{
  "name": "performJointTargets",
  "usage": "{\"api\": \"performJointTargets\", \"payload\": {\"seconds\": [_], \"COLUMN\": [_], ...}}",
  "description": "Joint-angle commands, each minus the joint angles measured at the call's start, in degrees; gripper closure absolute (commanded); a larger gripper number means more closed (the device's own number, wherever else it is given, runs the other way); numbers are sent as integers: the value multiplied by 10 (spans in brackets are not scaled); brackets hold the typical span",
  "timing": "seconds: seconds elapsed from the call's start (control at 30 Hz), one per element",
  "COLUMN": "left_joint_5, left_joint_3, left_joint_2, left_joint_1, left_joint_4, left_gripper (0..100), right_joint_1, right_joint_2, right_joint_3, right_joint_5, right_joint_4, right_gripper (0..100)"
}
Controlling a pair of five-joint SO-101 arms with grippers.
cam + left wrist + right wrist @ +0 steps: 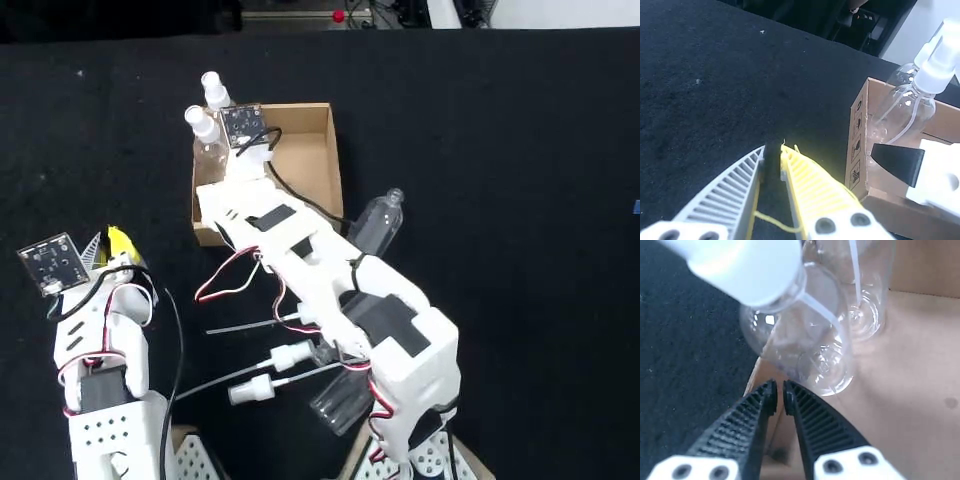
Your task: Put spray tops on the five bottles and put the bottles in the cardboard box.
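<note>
The cardboard box (310,150) stands at the back of the table. Two clear bottles with white spray tops (205,128) (215,90) stand upright in its left side. In the right wrist view, my right gripper (779,388) hangs shut and empty over the box's left wall, close to the nearer bottle (810,345). A capless bottle (378,222) lies just right of the box. Another bottle (340,400) lies near the right arm's base. Three loose spray tops (288,355) (250,391) with long tubes lie beside it. My left gripper (112,243) (774,151) is shut and empty, left of the box (857,145).
The right arm (330,290) stretches diagonally over the middle of the table, with red and black cables looping off it. Black cloth (500,150) covers the table, with open room at the right and far left.
</note>
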Motion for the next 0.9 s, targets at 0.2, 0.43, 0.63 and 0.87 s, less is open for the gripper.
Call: {"api": "performJointTargets", "payload": {"seconds": [0.2,0.43,0.63,0.87], "left_joint_5": [4,4,4,4], "left_joint_3": [14,14,14,14], "left_joint_2": [-9,-9,-9,-9], "left_joint_1": [-1,-1,-2,-3], "left_joint_4": [0,0,0,0], "left_gripper": [960,960,960,960], "right_joint_1": [25,82,91,91], "right_joint_2": [-117,-136,-70,-20], "right_joint_3": [-44,-44,-44,-48], "right_joint_5": [0,-4,-1,-1], "right_joint_4": [152,193,85,4], "right_gripper": [986,987,987,987]}}
